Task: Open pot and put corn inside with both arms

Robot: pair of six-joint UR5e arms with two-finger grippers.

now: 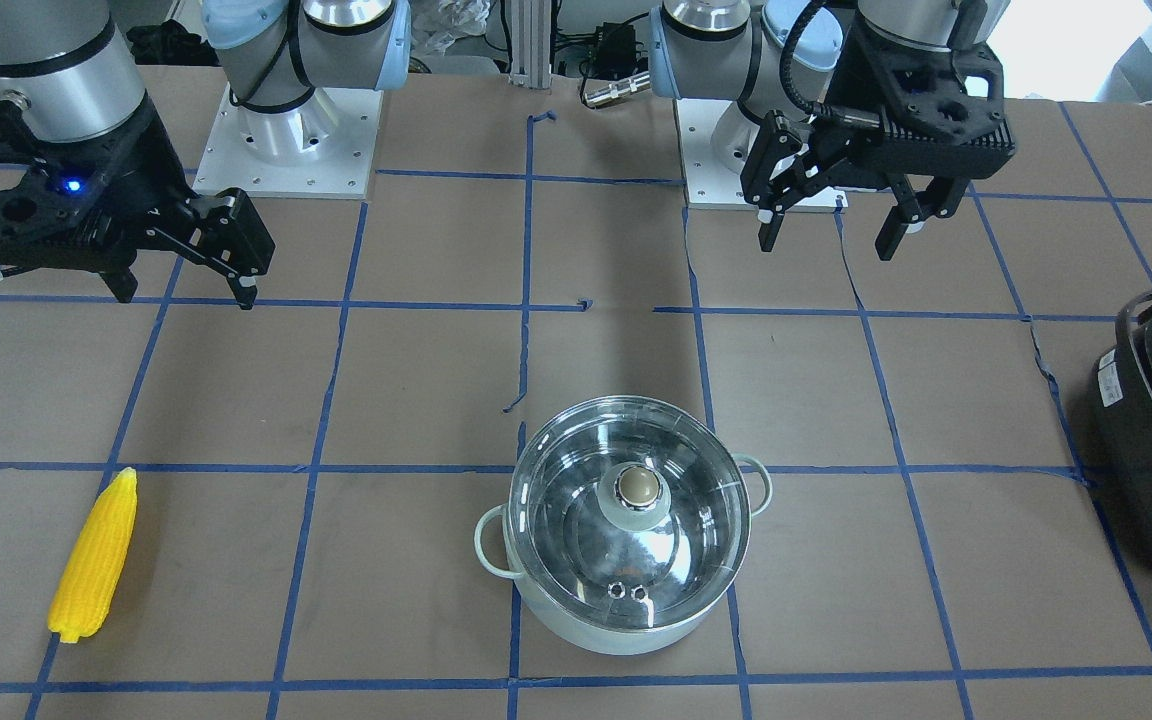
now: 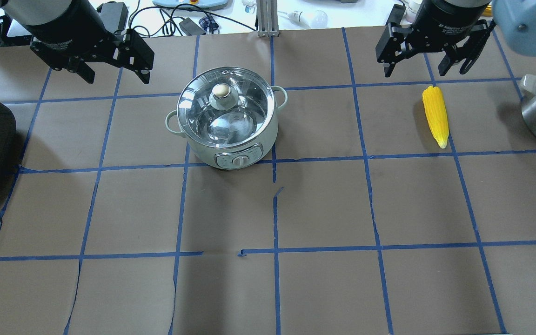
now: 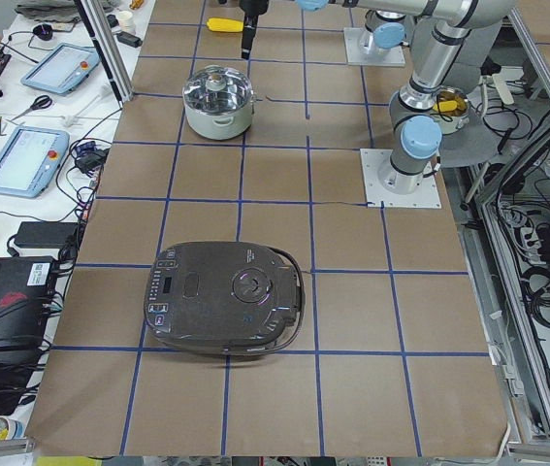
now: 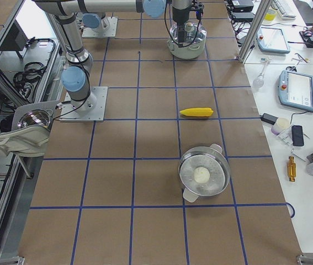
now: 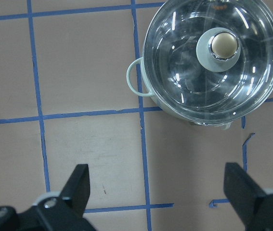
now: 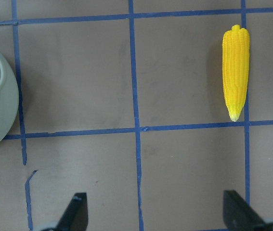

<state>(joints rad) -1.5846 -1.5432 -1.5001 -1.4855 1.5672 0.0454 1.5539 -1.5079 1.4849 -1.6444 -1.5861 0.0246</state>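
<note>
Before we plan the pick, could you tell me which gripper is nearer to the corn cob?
Right. The right gripper hangs open high above the table, short of the tapered end of the corn cob; the left gripper is across the table, past the pot.

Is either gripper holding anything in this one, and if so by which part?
Nothing is held. The left gripper and the right gripper are both open and empty. The corn lies untouched, and the lid rests on the pot.
</note>
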